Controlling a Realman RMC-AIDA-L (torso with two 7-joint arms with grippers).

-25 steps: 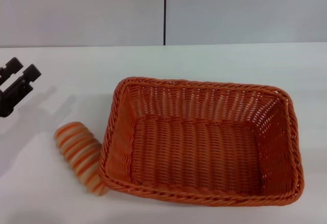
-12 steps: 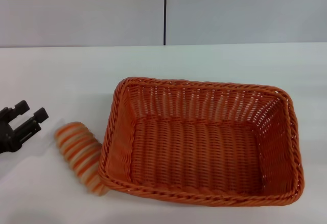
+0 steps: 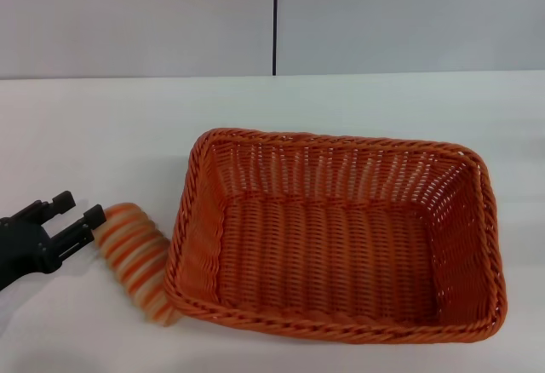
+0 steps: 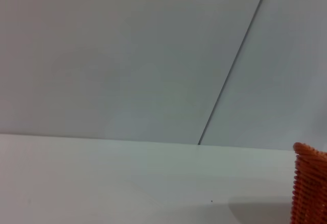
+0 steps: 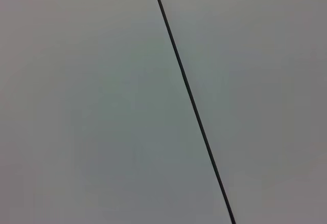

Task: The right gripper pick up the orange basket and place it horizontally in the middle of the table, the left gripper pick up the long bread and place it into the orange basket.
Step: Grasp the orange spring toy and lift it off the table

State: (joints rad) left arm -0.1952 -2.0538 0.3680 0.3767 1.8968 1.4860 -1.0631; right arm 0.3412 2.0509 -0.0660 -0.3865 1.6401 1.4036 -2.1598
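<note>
Left end effector closes in on the bread; basket already set, still empty.

Over the last second I watch my left end effector drop from further back on the counter to the long bread, fingers spread wide, the near one seemingly touching the loaf's end, though I can't be sure. The bread lies just beside the orange basket, which sits lengthwise mid-counter holding nothing. So the grasp comes next, I judge. My right end effector is out of view.
</note>
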